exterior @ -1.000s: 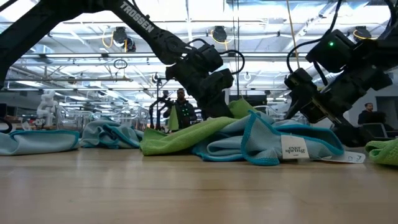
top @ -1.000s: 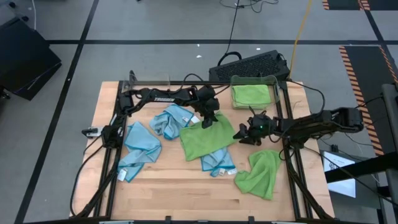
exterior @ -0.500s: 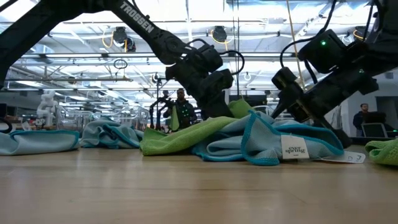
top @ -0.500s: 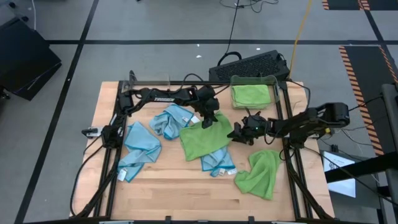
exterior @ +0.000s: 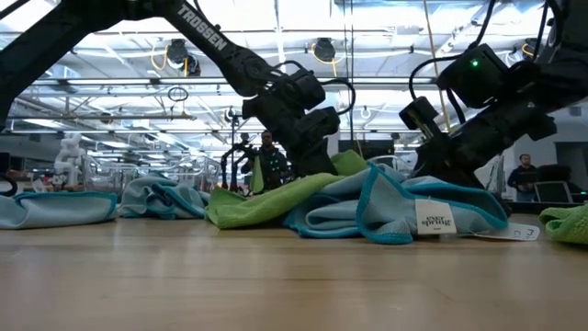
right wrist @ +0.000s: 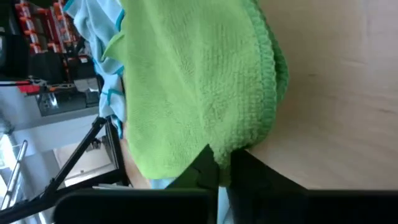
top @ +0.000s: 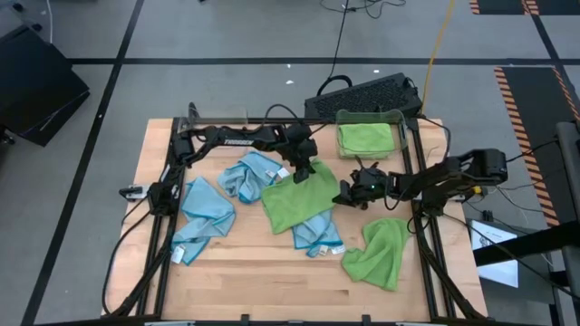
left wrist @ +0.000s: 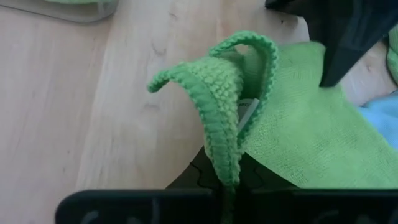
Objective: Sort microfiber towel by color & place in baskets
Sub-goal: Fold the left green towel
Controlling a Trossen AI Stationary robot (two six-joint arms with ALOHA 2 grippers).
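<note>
- Since a second ago, the right gripper (top: pixel 344 194) is lowered a little and closed at the right corner of the spread green towel (top: pixel 294 201); the left gripper (top: pixel 305 172) is kept at that towel's far edge as before.
- In the right wrist view, the right gripper is seen clenched on a fold of the green towel's edge, the cloth bunched between its dark fingers (right wrist: pixel 208 167).
- In the left wrist view, the left gripper is seen closed on a raised loop of the same towel's hem, which stands up in an arch above the wood.
- The green towel is laid near the bench's middle, partly over a blue towel (top: pixel 317 234) whose white label (exterior: pixel 435 218) is visible in the low view.
- A second blue towel (top: pixel 250 176) is crumpled just left of the green one, and a third blue towel (top: pixel 201 215) is spread well to the left.
- Another green towel (top: pixel 379 252) is heaped at the near right of the bench, apart from both grippers.
- One clear basket (top: pixel 401 117) is set at the far right corner, with a folded green towel (top: pixel 367 139) inside it.
- The other clear basket (top: pixel 220 115) is set at the far left edge of the bench; its contents cannot be told.
- A black case with a handle is lying on the floor beyond the bench.
- People are visible in the room behind in the low view.
</note>
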